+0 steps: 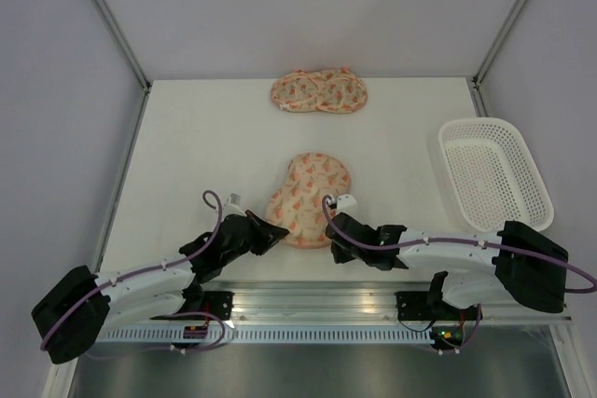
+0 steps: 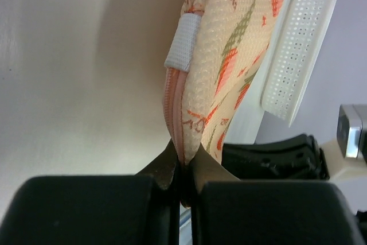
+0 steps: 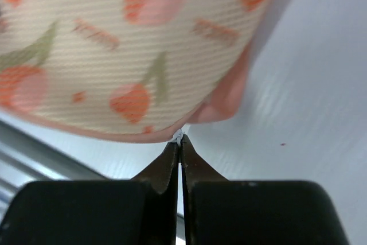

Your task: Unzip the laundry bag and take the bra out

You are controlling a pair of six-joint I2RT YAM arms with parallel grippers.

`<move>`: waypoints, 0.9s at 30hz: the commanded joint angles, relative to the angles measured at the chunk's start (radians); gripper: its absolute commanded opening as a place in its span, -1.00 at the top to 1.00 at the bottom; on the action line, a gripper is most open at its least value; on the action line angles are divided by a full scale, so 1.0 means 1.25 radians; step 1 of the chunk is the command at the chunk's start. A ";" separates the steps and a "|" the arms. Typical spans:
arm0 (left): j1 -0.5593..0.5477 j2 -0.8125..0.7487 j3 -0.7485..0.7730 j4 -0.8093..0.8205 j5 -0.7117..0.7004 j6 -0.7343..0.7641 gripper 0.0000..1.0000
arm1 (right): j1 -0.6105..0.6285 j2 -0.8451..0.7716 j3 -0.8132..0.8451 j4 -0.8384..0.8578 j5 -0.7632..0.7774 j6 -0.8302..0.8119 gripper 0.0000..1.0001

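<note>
- Presently, at the near edge, the left gripper (image 2: 182, 169) is seen with its fingers pressed together on the rim of the laundry bag (image 2: 229, 55), just at the pink zip line (image 2: 174, 101).
- Beside it, the right gripper (image 3: 180, 143) is closed on a tiny white piece (image 3: 179, 136) at the bag's rim. This piece is judged to be the zip puller, but it is too small to be sure.
- The bag itself is found in the middle of the table (image 1: 187, 137), between the two grippers, and its near edge appears to be lifted a little.
- The zip is seen shut along the part shown in the left wrist view, so the unzipping is judged as not yet begun. Only the grasp for it seems prepared.
- The bra is not seen anywhere. It is supposed to be inside the bag, and its removal is all left to do.
- To the right, well apart from the bag, a white lattice basket (image 1: 494, 172) is placed, and it is not in the way.
- Farthest, near the back wall, a paler twin pouch (image 1: 320, 90) is laid. It should not be confused with the bag in hand.
</note>
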 commanded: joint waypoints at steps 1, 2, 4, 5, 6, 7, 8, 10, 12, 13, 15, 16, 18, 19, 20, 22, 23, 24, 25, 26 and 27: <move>0.034 -0.068 0.003 -0.044 -0.021 0.133 0.95 | -0.050 -0.017 0.011 -0.154 0.099 0.016 0.99; 0.044 -0.074 0.006 -0.044 -0.001 0.161 0.96 | -0.078 -0.014 0.014 -0.157 0.106 0.013 0.99; 0.056 -0.065 0.034 -0.062 0.023 0.238 0.96 | -0.092 -0.014 0.018 -0.149 0.121 -0.002 0.99; 0.068 -0.055 0.049 -0.065 0.045 0.263 0.96 | -0.094 -0.012 0.023 -0.146 0.122 -0.008 0.99; 0.076 -0.039 0.076 -0.055 0.060 0.292 0.96 | -0.094 -0.012 0.025 -0.137 0.125 -0.013 0.99; 0.083 0.013 0.091 -0.029 0.074 0.346 0.95 | -0.094 -0.012 0.027 -0.131 0.119 -0.024 0.99; 0.098 0.046 0.108 -0.011 0.098 0.367 0.96 | -0.094 -0.014 0.025 -0.125 0.112 -0.031 0.99; 0.116 0.173 0.167 0.029 0.142 0.426 0.95 | -0.094 -0.016 0.025 -0.100 0.098 -0.042 0.99; 0.145 0.275 0.251 0.063 0.192 0.450 0.96 | -0.094 -0.015 0.020 -0.083 0.078 -0.045 0.99; 0.152 0.369 0.280 0.075 0.204 0.472 0.89 | -0.094 -0.012 0.020 -0.082 0.077 -0.043 0.99; 0.168 0.441 0.347 0.069 0.196 0.479 0.58 | -0.094 -0.011 0.014 -0.067 0.062 -0.041 0.99; 0.177 0.492 0.361 0.061 0.169 0.471 0.05 | -0.094 -0.014 0.008 -0.059 0.057 -0.040 0.99; 0.184 0.510 0.378 0.041 0.148 0.449 -0.32 | -0.094 -0.016 0.002 -0.032 0.034 -0.036 0.99; 0.185 0.506 0.377 0.027 0.136 0.423 -0.44 | -0.094 -0.016 0.000 -0.024 0.025 -0.035 0.99; 0.184 0.477 0.370 0.015 0.112 0.410 -0.47 | -0.093 -0.016 -0.002 -0.008 0.018 -0.036 0.99; 0.182 0.431 0.324 -0.020 0.078 0.359 -0.52 | -0.094 -0.016 -0.004 0.013 -0.013 -0.043 0.99; 0.182 0.368 0.293 -0.039 0.049 0.343 -0.54 | -0.093 -0.016 -0.008 0.042 -0.027 -0.056 0.99; 0.180 0.337 0.274 -0.067 0.041 0.329 -0.55 | -0.093 -0.016 -0.009 0.062 -0.071 -0.065 0.99; 0.177 0.300 0.254 -0.074 0.039 0.294 -0.57 | -0.094 -0.016 -0.013 0.082 -0.092 -0.075 0.99; 0.173 0.270 0.214 -0.074 0.044 0.277 -0.57 | -0.093 -0.017 -0.019 0.129 -0.119 -0.081 0.99; 0.168 0.212 0.197 -0.072 0.051 0.249 -0.58 | -0.094 -0.020 -0.024 0.155 -0.141 -0.094 0.99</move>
